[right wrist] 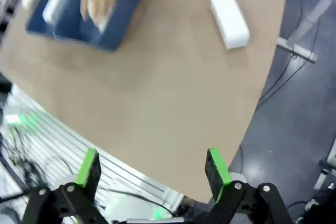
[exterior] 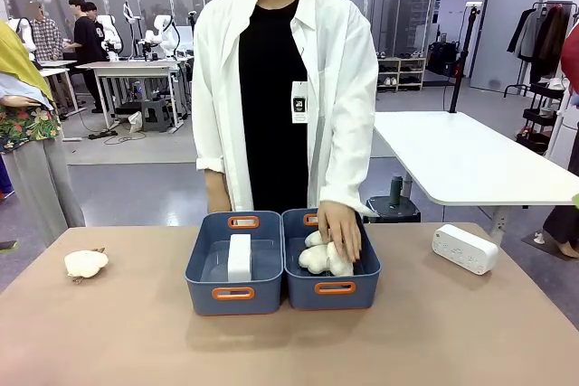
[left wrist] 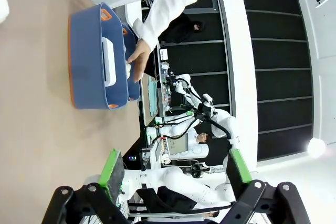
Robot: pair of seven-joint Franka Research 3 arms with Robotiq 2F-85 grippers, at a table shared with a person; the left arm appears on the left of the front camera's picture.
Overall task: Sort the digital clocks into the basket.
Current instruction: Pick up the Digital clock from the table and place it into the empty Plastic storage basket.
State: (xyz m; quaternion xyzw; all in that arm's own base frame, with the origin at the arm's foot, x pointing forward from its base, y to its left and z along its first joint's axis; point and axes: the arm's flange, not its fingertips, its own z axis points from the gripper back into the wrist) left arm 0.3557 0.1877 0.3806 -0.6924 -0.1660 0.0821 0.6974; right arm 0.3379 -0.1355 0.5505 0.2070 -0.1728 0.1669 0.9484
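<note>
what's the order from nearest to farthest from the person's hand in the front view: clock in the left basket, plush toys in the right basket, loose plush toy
1. plush toys, in the right basket, under the person's hand.
2. digital clock, in the left basket alongside.
3. loose plush toy, at the left end of the table.

The near half of the table [exterior: 136, 341] is bare and free. The person's hand [exterior: 341, 228] is down in the right bin [exterior: 303, 296] and blocks it; the left bin [exterior: 201, 291] has one clock [exterior: 239, 257] standing in its middle, with room on both sides. The other clock [exterior: 465, 249], far right, and the plush [exterior: 86, 263], far left, each lie alone with bare table all round.
</note>
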